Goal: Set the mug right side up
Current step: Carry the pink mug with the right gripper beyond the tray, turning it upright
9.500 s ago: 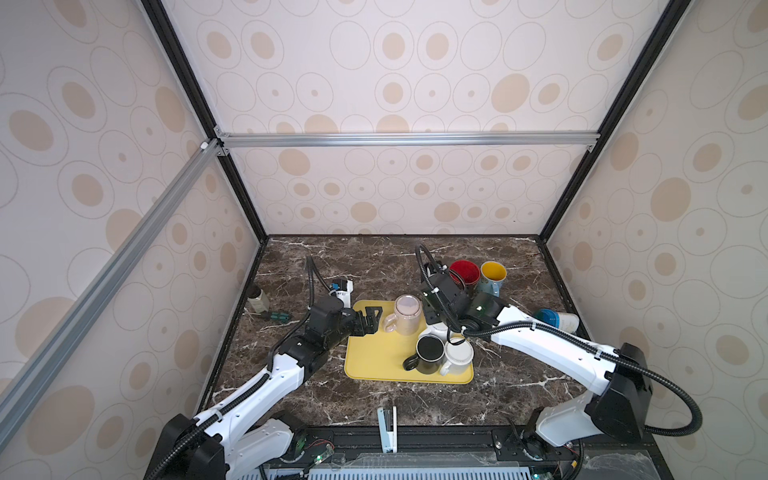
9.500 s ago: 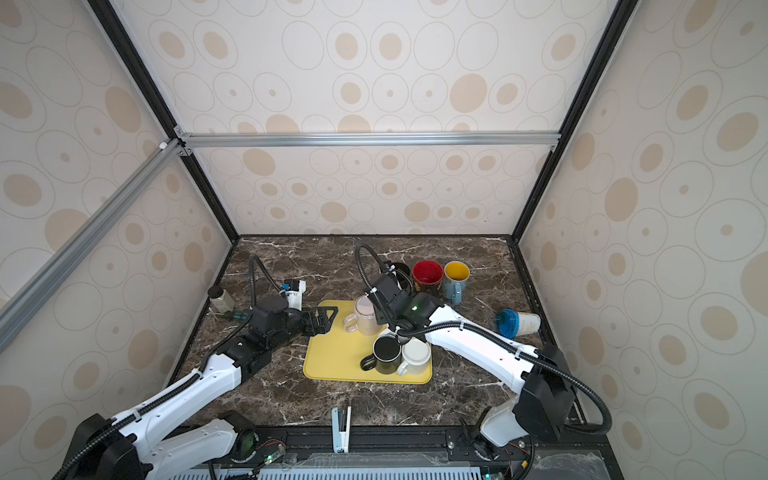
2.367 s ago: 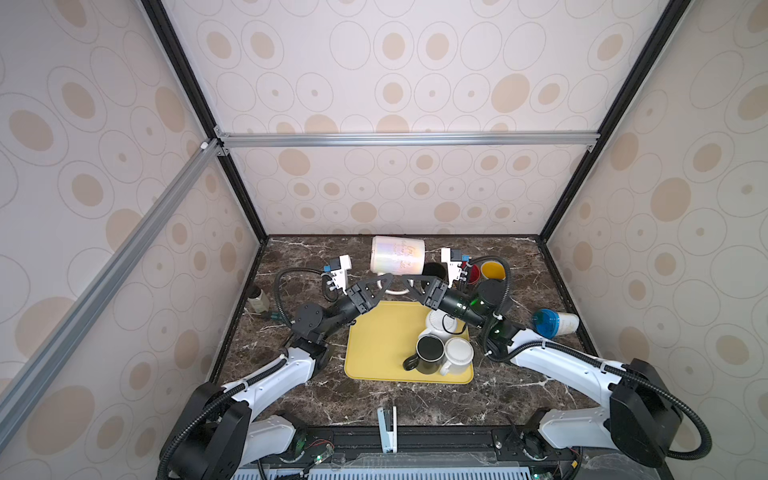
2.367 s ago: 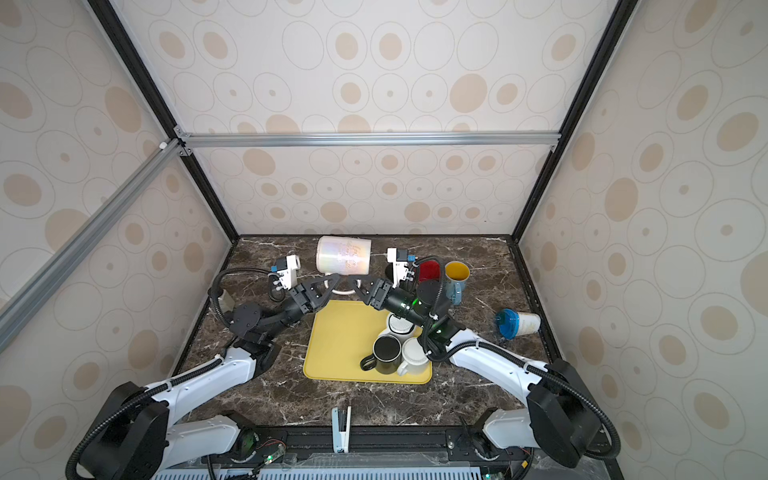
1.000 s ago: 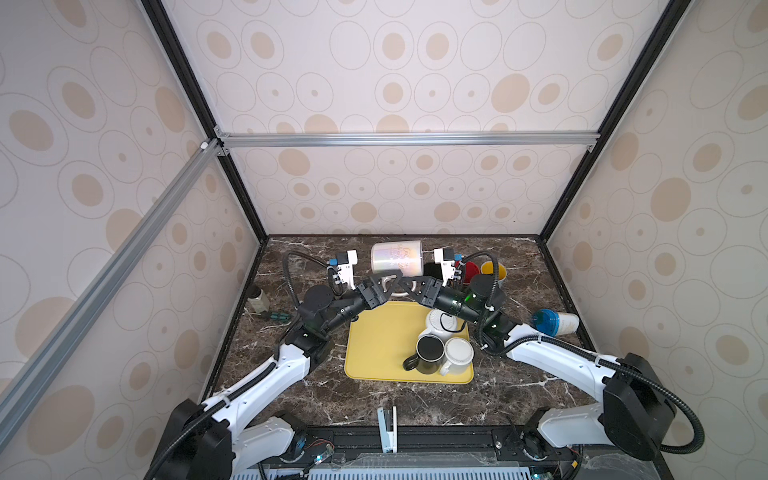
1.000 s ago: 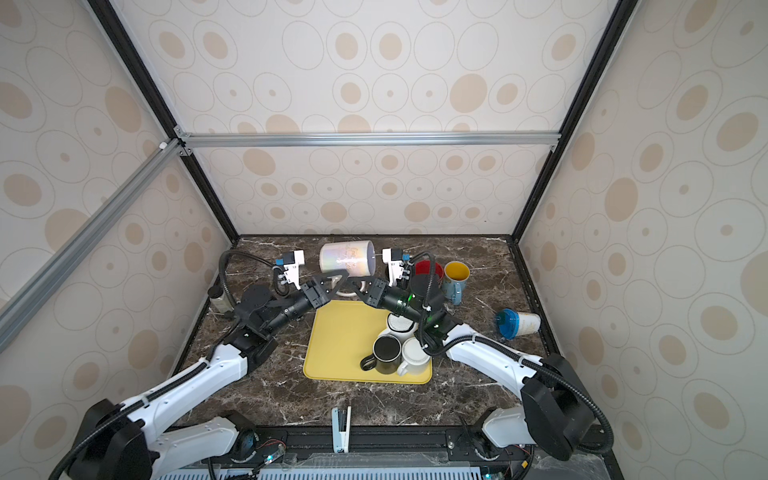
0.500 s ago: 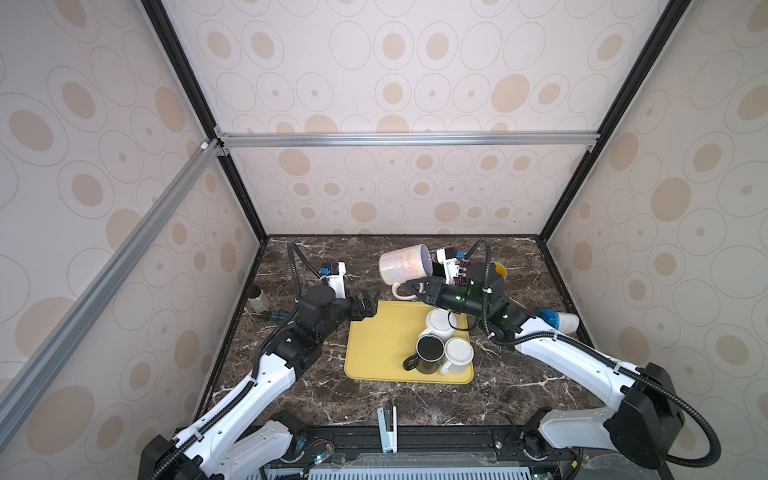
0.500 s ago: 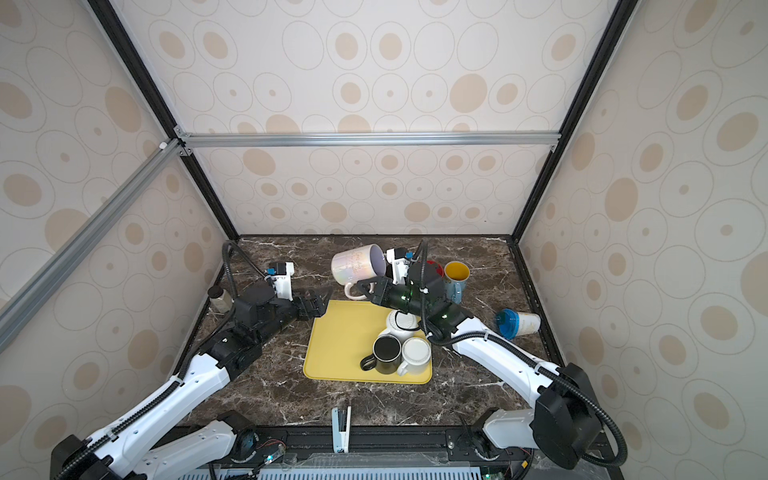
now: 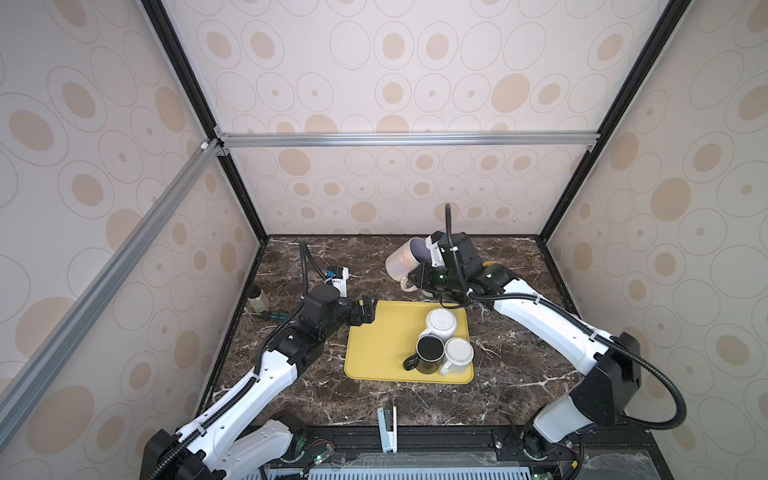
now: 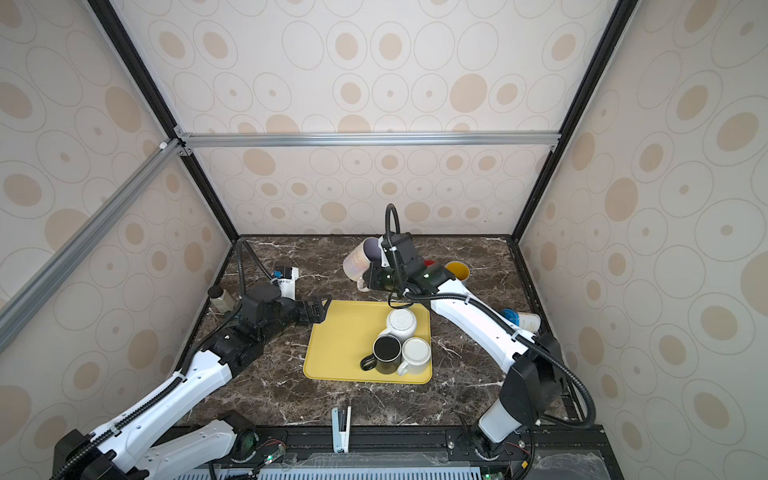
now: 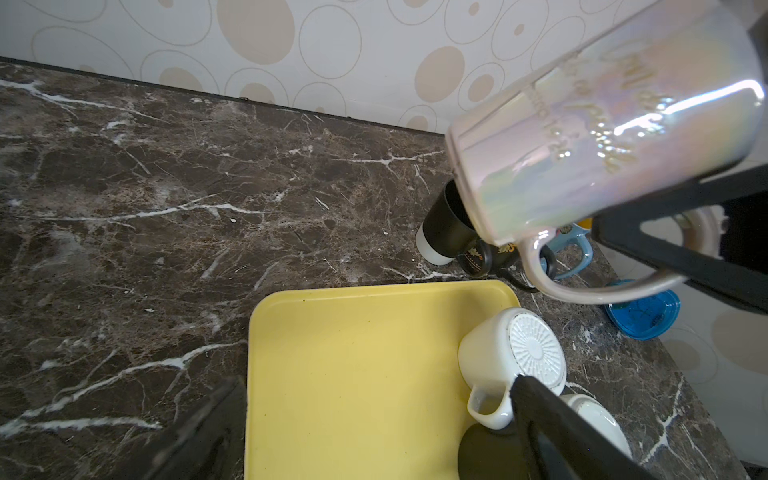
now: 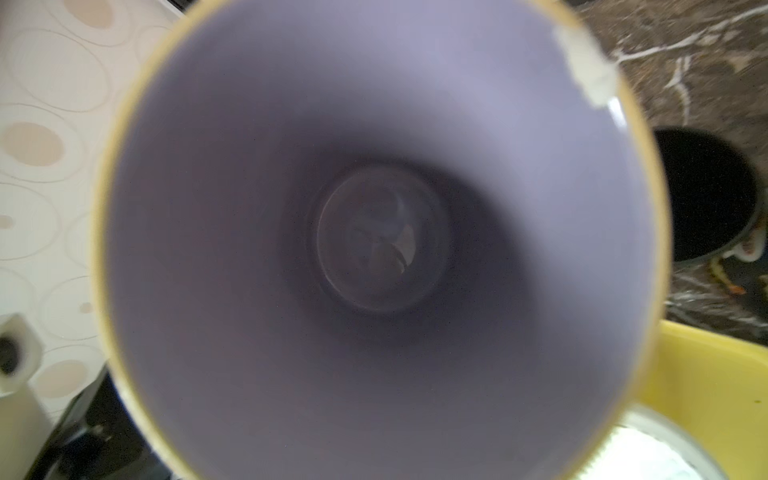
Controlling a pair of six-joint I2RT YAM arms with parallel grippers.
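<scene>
Mug (image 9: 401, 259), pearly with a lilac inside, hangs in the air past the far edge of the yellow tray (image 9: 382, 345), tilted, mouth up and angled toward the right arm's wrist, handle on its low side. Right gripper (image 9: 417, 279) is clamped on the handle; in the left wrist view its black fingers (image 11: 665, 257) pinch the loop, partly cut off by the frame edge. Right wrist view is almost all blurred mug interior (image 12: 374, 232); the grip cannot be seen there. Left gripper (image 9: 365, 312) sits at the tray's far-left corner, fingers wide apart, nothing between them. One left finger (image 11: 561, 424) covers part of the upturned white mug (image 9: 441, 324) on the tray. Black mug (image 9: 430, 353) and another white mug (image 9: 457, 355) stand at the tray's near-right corner. Red mug (image 10: 430, 262) beyond the tray is mostly hidden behind the right arm.
</scene>
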